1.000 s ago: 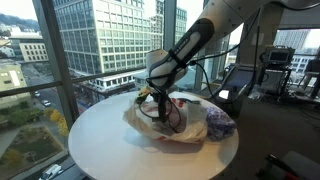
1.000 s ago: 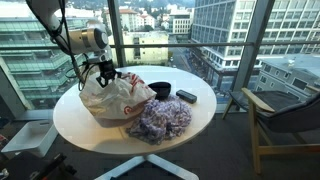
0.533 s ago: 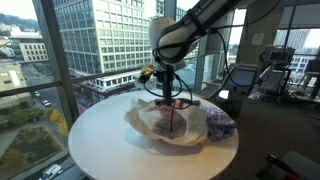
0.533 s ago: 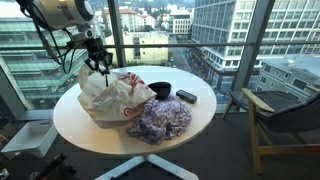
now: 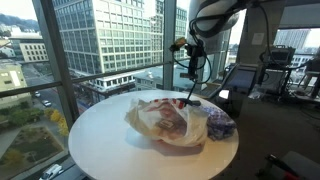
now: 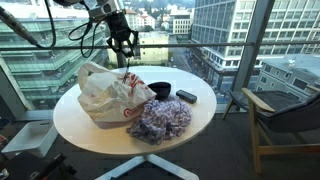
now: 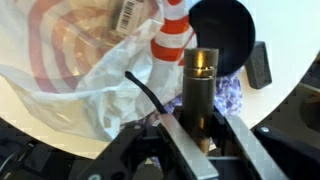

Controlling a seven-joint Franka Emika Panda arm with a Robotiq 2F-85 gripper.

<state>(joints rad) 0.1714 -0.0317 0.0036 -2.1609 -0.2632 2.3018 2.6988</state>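
Note:
My gripper [image 5: 192,50] [image 6: 122,42] is high above the round white table [image 5: 100,140] [image 6: 205,118], shut on a dark cylindrical tool [image 7: 203,85] with a black cable [image 7: 145,88]. The cable hangs down from the jaws [image 7: 205,132] in both exterior views, thin and dark [image 5: 190,85] [image 6: 125,68]. Below it lies a white plastic bag with red rings [image 5: 165,120] [image 6: 105,92] [image 7: 70,50]. A black bowl [image 6: 159,90] [image 7: 222,30] sits just beyond the bag.
A purple patterned cloth [image 5: 218,122] [image 6: 160,118] [image 7: 232,95] lies next to the bag. A small black case [image 6: 186,96] [image 7: 262,63] sits by the bowl. Windows surround the table; a chair [image 6: 285,120] stands nearby, and lab equipment [image 5: 270,75] stands behind.
My gripper has risen from inside the bag and moved sideways toward the bowl side, lifting the dark corded tool out of the bag.

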